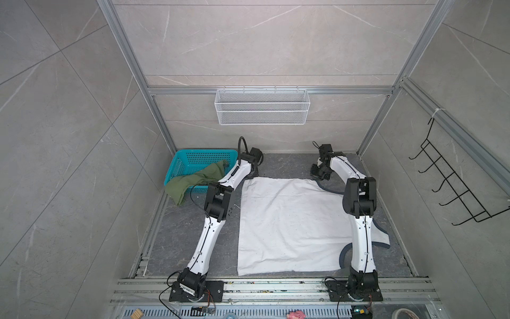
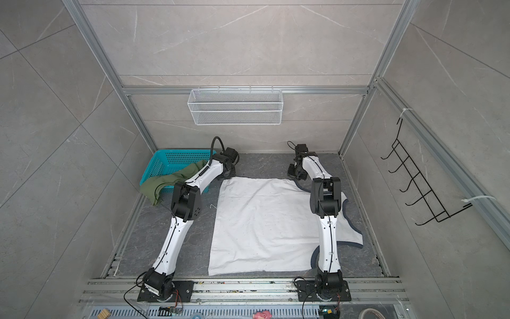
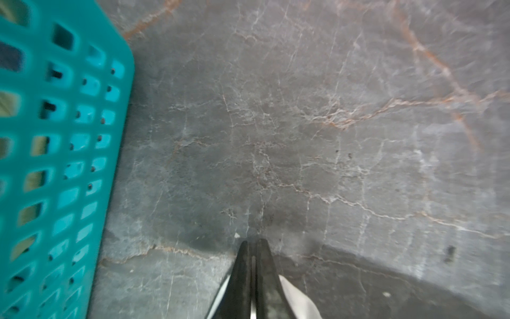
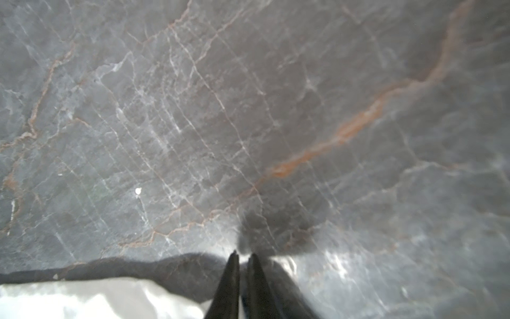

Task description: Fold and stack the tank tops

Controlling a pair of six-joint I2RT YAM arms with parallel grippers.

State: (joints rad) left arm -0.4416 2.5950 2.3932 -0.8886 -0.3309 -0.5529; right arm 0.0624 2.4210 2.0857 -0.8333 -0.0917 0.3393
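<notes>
The white tank top (image 1: 289,226) (image 2: 262,226) lies spread flat on the dark table, its navy-trimmed straps towards the right. My left gripper (image 3: 253,243) sits low at its far left corner (image 1: 252,176) (image 2: 230,174), shut with white cloth (image 3: 298,301) pinched between the fingers. My right gripper (image 4: 242,255) is down at the far right corner (image 1: 320,175) (image 2: 296,174), shut with a sliver of the white cloth (image 4: 82,298) in its jaws. The olive green tank top (image 1: 198,179) (image 2: 171,182) hangs crumpled over the front rim of the teal basket (image 1: 193,154) (image 2: 171,153).
The teal basket (image 3: 55,165) stands close beside the left gripper at the table's far left. A white wire basket (image 1: 262,107) hangs on the back wall. A black hook rack (image 1: 455,187) is on the right wall. Metal rails (image 1: 276,287) run along the front edge.
</notes>
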